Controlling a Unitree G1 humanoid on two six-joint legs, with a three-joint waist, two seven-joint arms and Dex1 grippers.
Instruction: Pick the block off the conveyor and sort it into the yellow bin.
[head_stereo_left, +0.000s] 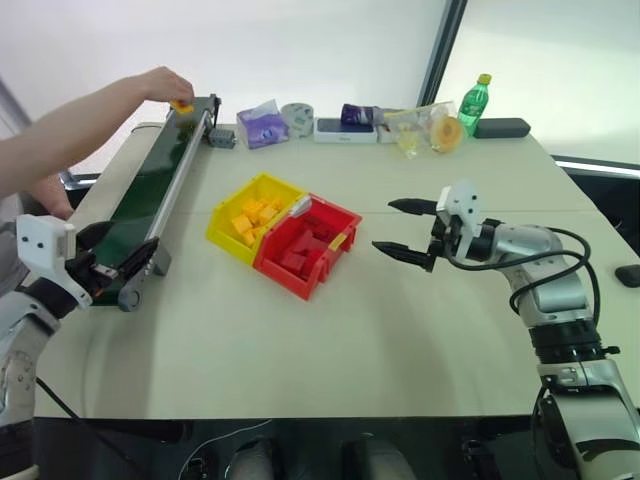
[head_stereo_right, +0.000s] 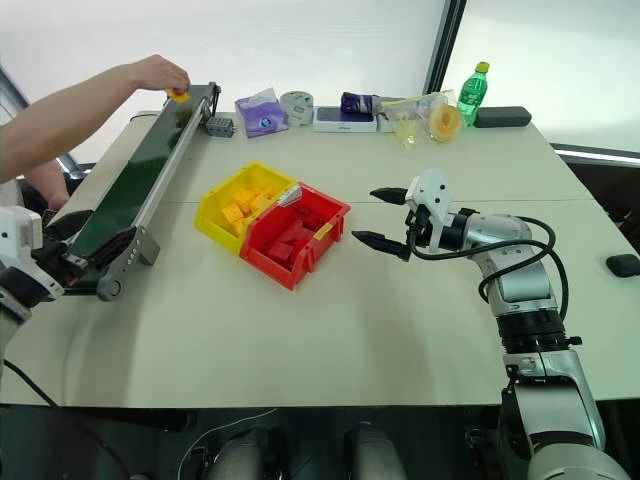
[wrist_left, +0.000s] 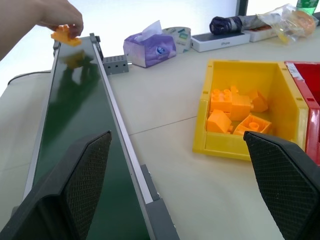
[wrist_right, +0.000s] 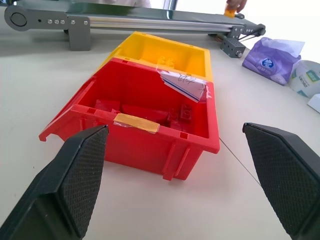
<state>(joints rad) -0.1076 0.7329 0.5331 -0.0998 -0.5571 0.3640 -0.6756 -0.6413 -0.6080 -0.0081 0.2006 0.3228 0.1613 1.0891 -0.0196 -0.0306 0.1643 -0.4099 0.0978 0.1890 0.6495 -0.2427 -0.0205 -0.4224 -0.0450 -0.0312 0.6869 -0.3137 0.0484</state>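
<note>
— Left gripper (head_stereo_left: 88, 250): fingers spread wide, empty, held level at the near end of the conveyor (head_stereo_left: 150, 190), just over its end roller. Right gripper (head_stereo_left: 410, 232): fingers likewise wide apart, empty, hovering above the table (head_stereo_left: 330, 350) just beside the red bin (head_stereo_left: 305, 243), pointed toward it.

— And the block?

— Block (wrist_left: 65, 35): yellow-orange, at the far end of the conveyor, pinched in the fingertips of a person's hand (head_stereo_left: 165, 84) (whether already resting on the belt or only held just above it, impossible to tell). Well apart from both grippers.

— Conveyor entry?

— Dark green belt, silver-grey side rails, running lengthwise along the table's left side from about mid-table to the far edge. Grey end bracket and roller at the near end.

— Bins?

— Yellow bin (head_stereo_left: 232, 212): open-topped, holding several yellow-orange blocks, standing between conveyor and red bin, joined side by side with the latter. Red bin: holding red blocks; strip of tan tape on one rim, white paper label at another corner.

— Remaining stock, far edge of table?

— Purple tissue pack (head_stereo_left: 262, 126), roll of tape (head_stereo_left: 297, 113), white box (head_stereo_left: 344, 130) with a dark bundle on top, clear bag of snacks (head_stereo_left: 425, 127), green bottle (head_stereo_left: 475, 103), black case (head_stereo_left: 502, 127). Small grey block (head_stereo_left: 222, 138) beside the conveyor's far end.
</note>
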